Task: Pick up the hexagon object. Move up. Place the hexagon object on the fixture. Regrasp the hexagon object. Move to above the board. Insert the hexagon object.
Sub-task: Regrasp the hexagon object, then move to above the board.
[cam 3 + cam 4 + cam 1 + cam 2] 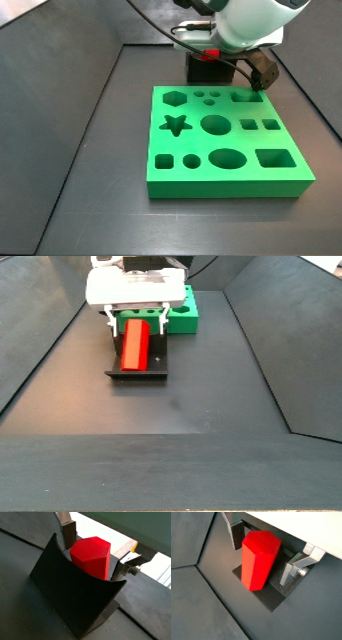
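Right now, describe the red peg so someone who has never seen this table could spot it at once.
Start at the green board; beside it stands the dark fixture. The hexagon object lies on that fixture, between the fingers of the gripper. It is the only red thing there, a glossy prism with hexagonal ends.

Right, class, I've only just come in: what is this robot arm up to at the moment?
The arm's two-finger hand sits at the dark L-shaped fixture, its silver fingers on either side of the glossy red hexagonal peg. The peg rests against the fixture. The pads do not grip it. In a side view, the bright green board with shaped holes lies beside the fixture, and every hole that shows is empty, so insertion is yet to come.
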